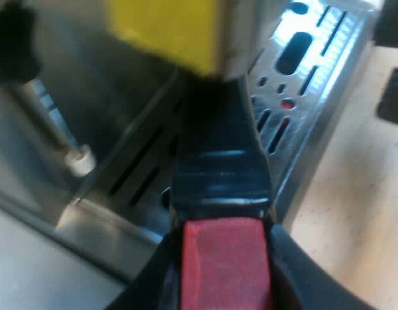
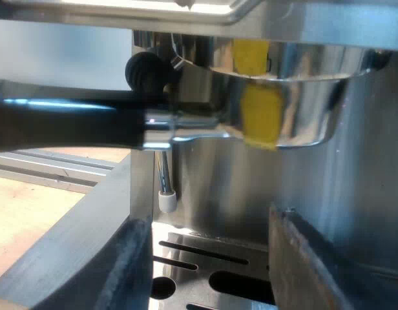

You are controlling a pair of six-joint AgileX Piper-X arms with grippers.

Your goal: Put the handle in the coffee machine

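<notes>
At the espresso machine's (image 1: 115, 84) steel front, the left wrist view takes in the steam wand (image 1: 57, 129) with its white tip (image 1: 79, 159), then the slotted drip tray (image 1: 293, 84), then a strip of pale wooden table (image 1: 354, 213). Over the tray runs the dark handle (image 1: 221, 148), from the yellow-marked metal holder (image 1: 167, 32) at the machine down to its red end (image 1: 225, 271). The left gripper (image 1: 225, 258) is clamped on that red end, with a black finger (image 1: 144, 290) pressed to each side of it.

In the right wrist view the handle (image 2: 63, 123) juts out level from the machine. It passes in front of the wand's black knob (image 2: 144, 71) and meets the holder (image 2: 276, 116), which sits up against the underside of the brew head (image 2: 205, 26) (whether it is turned fully home cannot be told). The wand's white tip (image 2: 165, 200) hangs just below the handle's metal neck. The right gripper (image 2: 209, 271) hovers low before the drip tray (image 2: 192, 232). Its fingers (image 2: 121, 265) are spread wide, with nothing between them but the tray's slots beyond.
</notes>
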